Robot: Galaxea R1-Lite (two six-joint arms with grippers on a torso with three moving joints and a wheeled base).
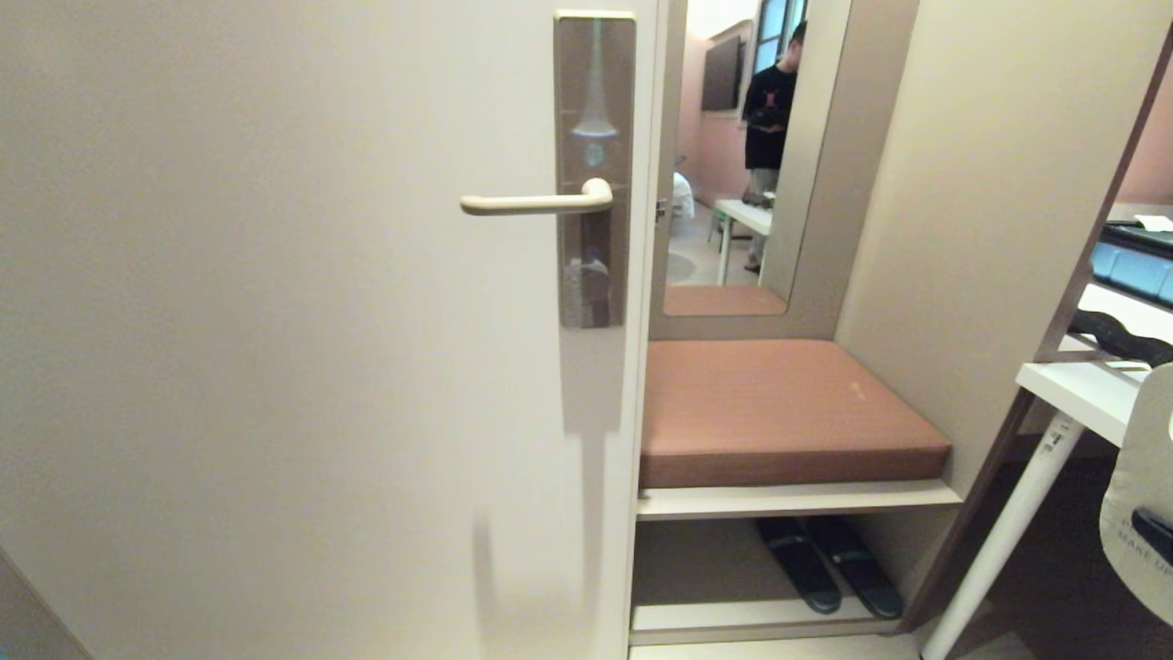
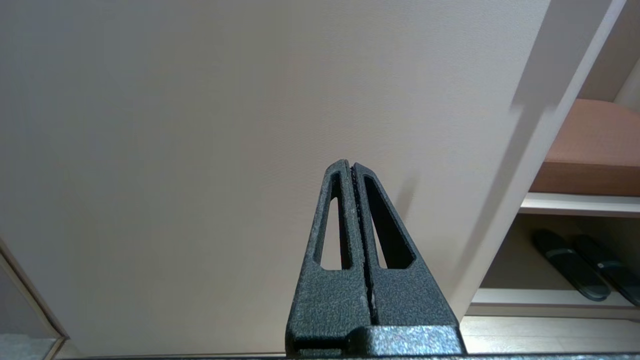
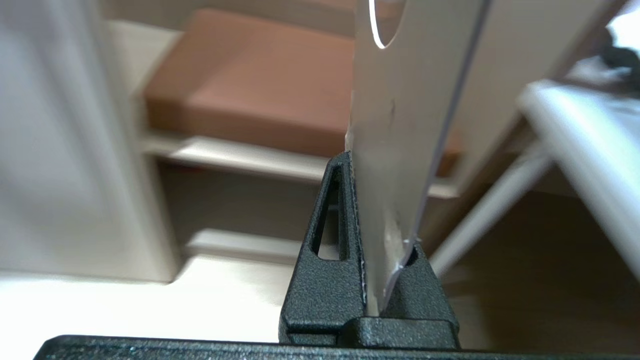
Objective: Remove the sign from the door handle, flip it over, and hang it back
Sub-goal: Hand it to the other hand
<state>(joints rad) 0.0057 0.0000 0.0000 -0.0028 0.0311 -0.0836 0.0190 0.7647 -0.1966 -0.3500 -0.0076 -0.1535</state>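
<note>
Fingers (image 3: 345, 210) of the right gripper (image 3: 372, 210), black and textured, are clamped on the lower part of the flat, rounded white door-hanger sign (image 3: 405, 125), which stands up between them with the curved edge of its oval hole just visible at its far end. From the head camera that sign (image 1: 1141, 495) shows at the lower right edge of the scene, white face outward with what looks like "MAKE UP" printed on it, well apart from the slim beige lever door handle (image 1: 541, 203). That handle juts bare from its tall brown-bronze plate (image 1: 594, 110) on the cream door (image 1: 275, 321). Low in front of the door, the left gripper (image 2: 352, 172) has its black fingers pressed together on nothing. Beside the door are a terracotta seat cushion (image 1: 779, 408), dark slippers (image 1: 829, 564) on the shelf under it, and a mirror (image 1: 747, 156) reflecting a person in black.
</note>
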